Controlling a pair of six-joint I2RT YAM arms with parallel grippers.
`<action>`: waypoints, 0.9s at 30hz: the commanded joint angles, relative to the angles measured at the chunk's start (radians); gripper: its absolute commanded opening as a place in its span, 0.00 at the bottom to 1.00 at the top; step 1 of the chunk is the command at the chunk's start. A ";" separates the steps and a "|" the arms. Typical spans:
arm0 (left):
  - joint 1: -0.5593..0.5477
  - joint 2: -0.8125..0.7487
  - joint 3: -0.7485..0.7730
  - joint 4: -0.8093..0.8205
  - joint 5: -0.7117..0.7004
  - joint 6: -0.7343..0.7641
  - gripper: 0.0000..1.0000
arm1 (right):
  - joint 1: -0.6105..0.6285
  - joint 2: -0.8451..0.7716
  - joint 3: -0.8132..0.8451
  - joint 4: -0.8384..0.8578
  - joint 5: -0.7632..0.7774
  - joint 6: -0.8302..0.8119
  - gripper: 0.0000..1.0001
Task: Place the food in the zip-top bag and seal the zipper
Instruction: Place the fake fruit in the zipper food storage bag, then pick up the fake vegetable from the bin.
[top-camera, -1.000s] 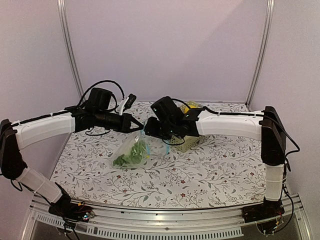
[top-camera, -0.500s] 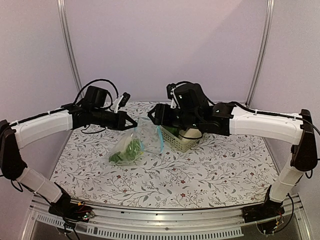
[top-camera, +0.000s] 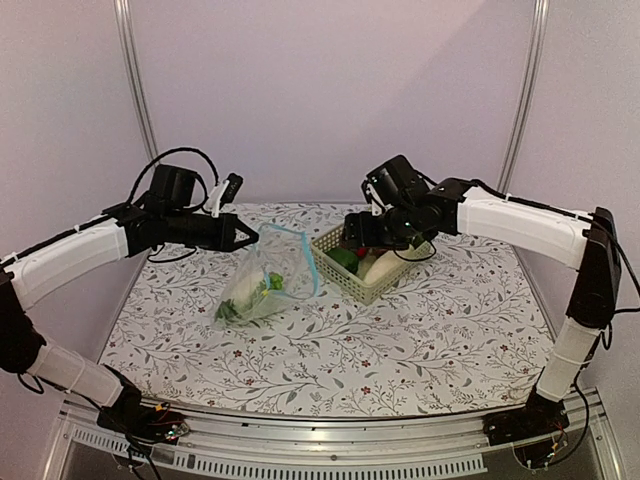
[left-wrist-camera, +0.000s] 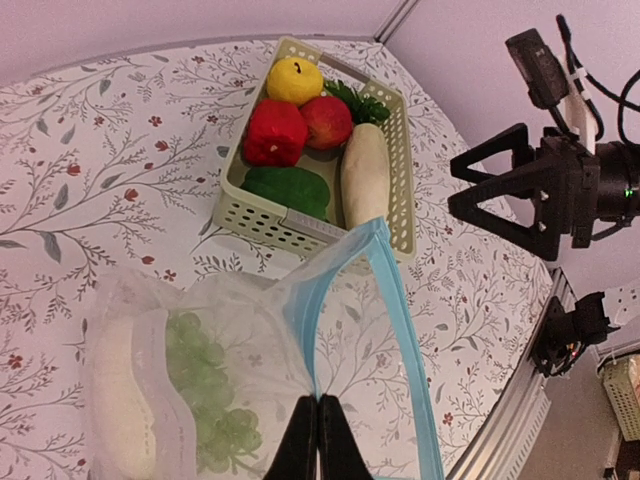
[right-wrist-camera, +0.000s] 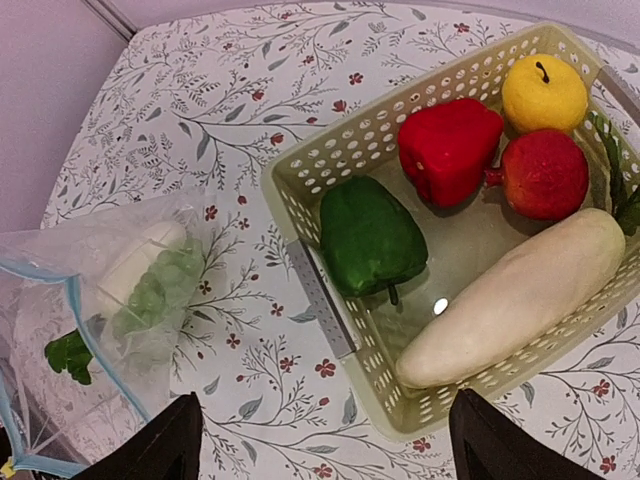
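My left gripper (top-camera: 250, 236) is shut on the light-blue zipper strip (left-wrist-camera: 398, 330) of the see-through zip-top bag (top-camera: 262, 290), holding its mouth open above the table; it also shows in the left wrist view (left-wrist-camera: 318, 405). Green leafy pieces (left-wrist-camera: 205, 395) and a white piece (left-wrist-camera: 118, 400) lie inside the bag. My right gripper (top-camera: 358, 236) is open and empty above the pale green basket (right-wrist-camera: 330, 160). The basket holds a yellow apple (right-wrist-camera: 543, 92), two red pieces (right-wrist-camera: 450, 145), a green pepper (right-wrist-camera: 368, 237) and the long white radish (right-wrist-camera: 520, 295).
The basket (top-camera: 325, 255) stands right of the bag (right-wrist-camera: 100, 300) on the floral tablecloth. Metal frame posts (top-camera: 140, 100) rise at the back corners. The table's front rail (top-camera: 330, 440) lies near the arm bases.
My right gripper has moved away from the bag and swung right and back over the basket. My left gripper has drawn the bag slightly left; the bag mouth hangs open.
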 joint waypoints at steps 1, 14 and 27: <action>0.013 -0.009 0.024 -0.013 -0.006 0.018 0.00 | -0.058 0.070 0.039 -0.134 -0.096 -0.094 0.86; 0.012 -0.007 0.020 -0.008 -0.001 0.012 0.00 | -0.133 0.271 0.169 -0.135 -0.044 -0.158 0.83; 0.013 -0.009 0.022 -0.009 0.002 0.013 0.00 | -0.136 0.433 0.309 -0.100 -0.079 -0.166 0.84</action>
